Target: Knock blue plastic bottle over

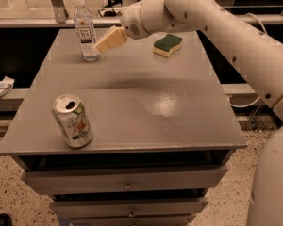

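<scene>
Claw [100,46] right beside the bottle [85,32], upper left.
It looks wide open, aimed sideways, ready to push the bottle over.

The table [146,102] is plain grey. At its far left corner, the bottle [84,29] is clear and faintly blue, with a white cap and a white label with dark print. Just beside it is the cream gripper [100,46] on a white arm [217,27]. The can [73,121] near the front left corner is white and green. The sponge [168,45] near the far edge is green over yellow.
</scene>
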